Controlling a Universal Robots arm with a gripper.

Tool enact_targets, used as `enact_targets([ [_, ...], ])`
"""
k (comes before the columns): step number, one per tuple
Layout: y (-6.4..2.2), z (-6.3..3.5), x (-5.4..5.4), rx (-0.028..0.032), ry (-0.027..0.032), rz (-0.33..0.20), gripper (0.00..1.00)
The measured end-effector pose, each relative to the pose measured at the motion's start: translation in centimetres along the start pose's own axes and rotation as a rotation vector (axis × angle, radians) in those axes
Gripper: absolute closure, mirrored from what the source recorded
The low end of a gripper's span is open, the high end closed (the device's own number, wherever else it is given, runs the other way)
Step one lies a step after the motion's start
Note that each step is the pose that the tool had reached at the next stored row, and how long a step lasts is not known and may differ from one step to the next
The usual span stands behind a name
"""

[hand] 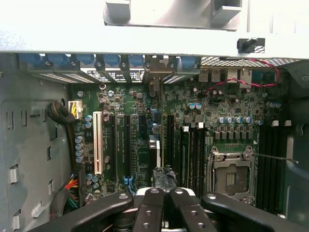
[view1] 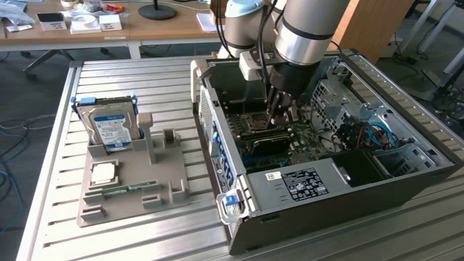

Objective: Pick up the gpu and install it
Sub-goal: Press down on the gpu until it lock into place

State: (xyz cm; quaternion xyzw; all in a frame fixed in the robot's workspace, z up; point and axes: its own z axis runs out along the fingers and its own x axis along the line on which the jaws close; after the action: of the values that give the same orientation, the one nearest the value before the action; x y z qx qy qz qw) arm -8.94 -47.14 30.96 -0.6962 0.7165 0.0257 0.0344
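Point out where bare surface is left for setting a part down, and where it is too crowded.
Free: slatted table behind the hard drive, and the strip in front of the grey holder tray. The tray's slots beside the hard drive stand unfilled. Crowded: inside the computer case, where the gripper hangs over the motherboard.

From the exterior view I see daylight washing the slatted metal desk pale, with glare on its left part. The computer case interior sits in shadow. On the wrist view, the motherboard is evenly lit; the case rim is blown out white.
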Motion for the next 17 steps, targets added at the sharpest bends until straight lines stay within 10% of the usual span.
enact_targets([
  [17, 0.01, 0.98, 0.08, 0.0000, -0.0009, 0.000, 0.89],
])
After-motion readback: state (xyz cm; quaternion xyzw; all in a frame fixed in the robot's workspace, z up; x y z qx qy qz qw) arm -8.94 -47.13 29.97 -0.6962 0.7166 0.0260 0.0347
